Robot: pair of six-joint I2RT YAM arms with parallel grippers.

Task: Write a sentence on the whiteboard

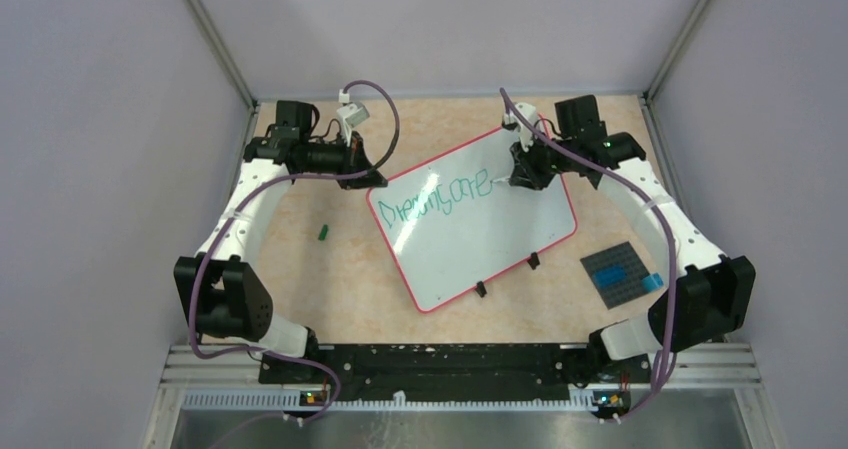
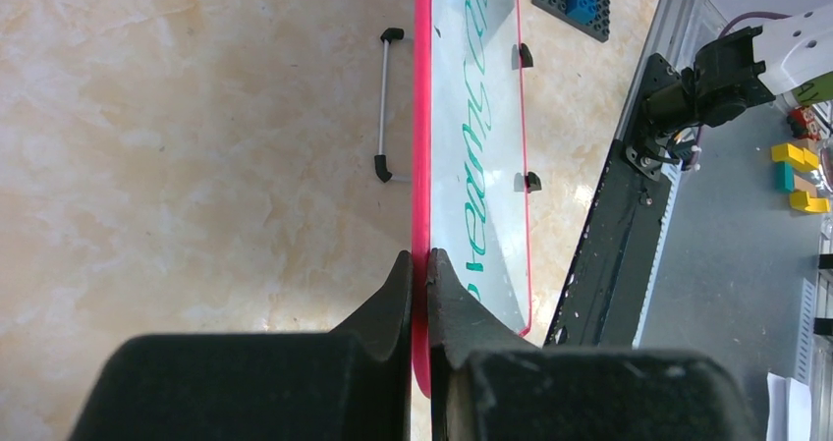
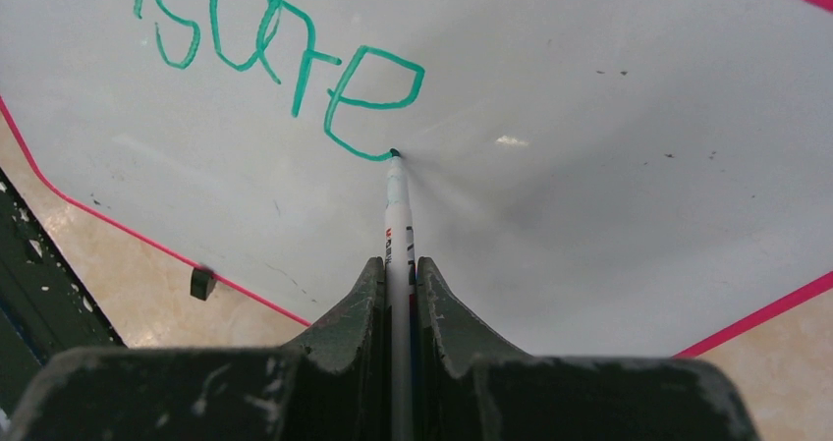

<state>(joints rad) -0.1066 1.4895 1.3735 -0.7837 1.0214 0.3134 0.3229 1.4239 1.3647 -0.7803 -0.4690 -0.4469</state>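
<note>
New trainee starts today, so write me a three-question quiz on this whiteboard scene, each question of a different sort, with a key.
1. True or false: the left gripper is shut on the red rim of the whiteboard.
2. The right gripper holds: A) a marker B) a cloth C) nothing.
3. Fill in: the writing on the board is ___ in colour.
Key: 1 true; 2 A; 3 green.
</note>
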